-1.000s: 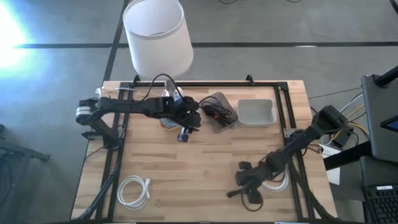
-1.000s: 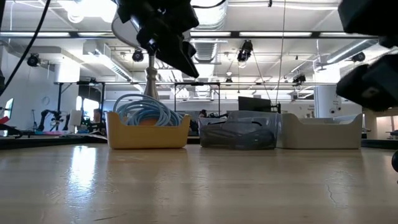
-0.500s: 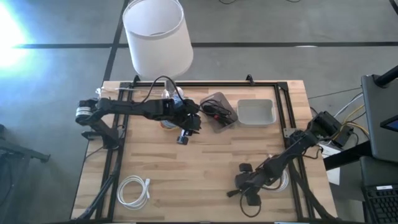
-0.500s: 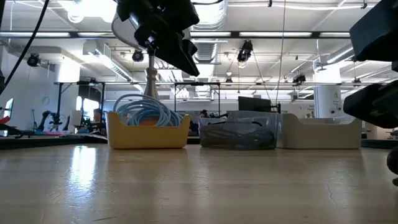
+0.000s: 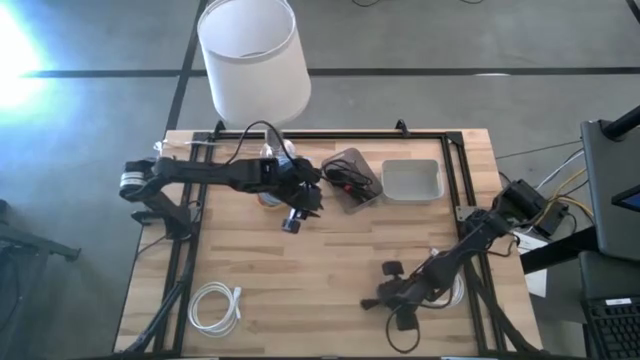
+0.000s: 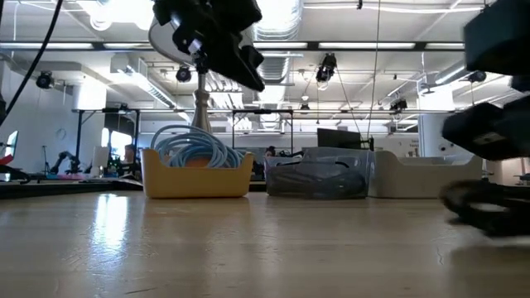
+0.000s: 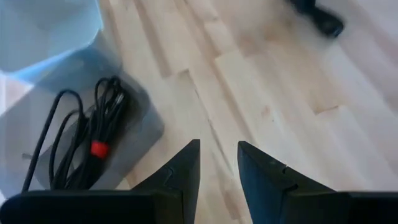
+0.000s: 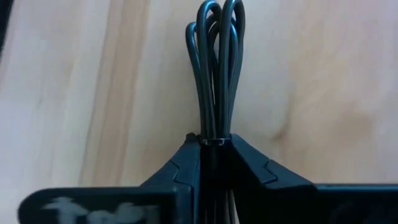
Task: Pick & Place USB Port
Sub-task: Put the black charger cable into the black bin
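A black cable bundle (image 8: 214,68), looped and tied with a thin band, lies on the wooden table near its front right. My right gripper (image 8: 214,149) is shut on it; the high view shows the gripper (image 5: 383,300) low over the table. My left gripper (image 7: 217,165) hangs above the table's middle (image 5: 292,218), just in front of the bins. Its fingers stand a little apart with nothing between them. Beside it is a grey bin (image 7: 134,134) holding a black cable with a red tie (image 7: 96,148). My right gripper pinches the bundle between its two fingers at the thin band (image 8: 214,140). The bundle runs along the fingers, and its looped end (image 8: 216,25) sticks out past the fingertips. The fingers reach in low, slanting from the table's right side. In the low view the bundle (image 6: 484,207) sits at table height.
Three bins stand in a row at the back: yellow with light-blue cable (image 6: 196,170), grey with black cable (image 5: 352,180), and a pale one (image 5: 412,181). A white cable coil (image 5: 215,305) lies front left, another (image 5: 447,292) under my right arm. A white cylinder (image 5: 251,55) stands behind the table.
My right gripper has come down toward the table and shut on the black cable bundle. My left gripper has kept almost still in front of the bins.
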Robot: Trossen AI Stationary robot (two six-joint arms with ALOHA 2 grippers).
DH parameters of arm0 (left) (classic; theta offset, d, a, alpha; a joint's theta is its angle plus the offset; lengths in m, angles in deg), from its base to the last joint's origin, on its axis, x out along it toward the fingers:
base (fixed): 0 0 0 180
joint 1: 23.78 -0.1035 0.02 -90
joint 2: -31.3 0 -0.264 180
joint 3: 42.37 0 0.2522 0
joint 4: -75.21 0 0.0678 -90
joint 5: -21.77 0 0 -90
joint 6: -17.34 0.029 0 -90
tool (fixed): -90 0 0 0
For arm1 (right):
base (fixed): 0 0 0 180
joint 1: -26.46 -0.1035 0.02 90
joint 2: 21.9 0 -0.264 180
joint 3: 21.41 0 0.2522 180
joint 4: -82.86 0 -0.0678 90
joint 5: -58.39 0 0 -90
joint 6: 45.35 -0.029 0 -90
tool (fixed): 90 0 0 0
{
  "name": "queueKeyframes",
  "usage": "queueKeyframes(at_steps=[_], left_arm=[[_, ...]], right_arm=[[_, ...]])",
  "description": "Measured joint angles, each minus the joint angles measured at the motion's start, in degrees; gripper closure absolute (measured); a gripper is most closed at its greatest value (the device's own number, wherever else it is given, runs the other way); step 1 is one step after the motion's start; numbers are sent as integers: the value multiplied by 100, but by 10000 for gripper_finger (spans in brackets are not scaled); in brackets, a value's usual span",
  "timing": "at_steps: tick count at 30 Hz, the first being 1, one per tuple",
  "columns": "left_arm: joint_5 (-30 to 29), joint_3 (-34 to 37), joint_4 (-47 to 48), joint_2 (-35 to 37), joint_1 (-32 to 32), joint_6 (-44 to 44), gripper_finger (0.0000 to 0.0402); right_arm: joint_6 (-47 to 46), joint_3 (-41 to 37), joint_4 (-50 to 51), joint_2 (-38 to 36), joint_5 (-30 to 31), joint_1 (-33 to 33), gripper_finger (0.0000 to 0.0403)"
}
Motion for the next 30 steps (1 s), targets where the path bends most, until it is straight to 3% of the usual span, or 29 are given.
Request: queueKeyframes(at_steps=[6,14,17,22,24,30], left_arm=[[73,0,36,476,2,15,291],[45,0,223,1149,2,0,291],[44,13,240,1292,2,-25,291],[35,119,275,1410,2,-48,291],[36,195,275,1411,2,-65,291],[40,603,162,1407,2,-69,291]], right_arm=[[284,192,-37,-301,875,372,342],[335,213,285,-1087,3326,1417,340],[364,241,242,-1483,3971,1956,340],[578,323,233,-1940,3871,3048,339],[624,345,187,-1976,3575,3512,339],[648,328,-50,-1513,1567,4669,339]])
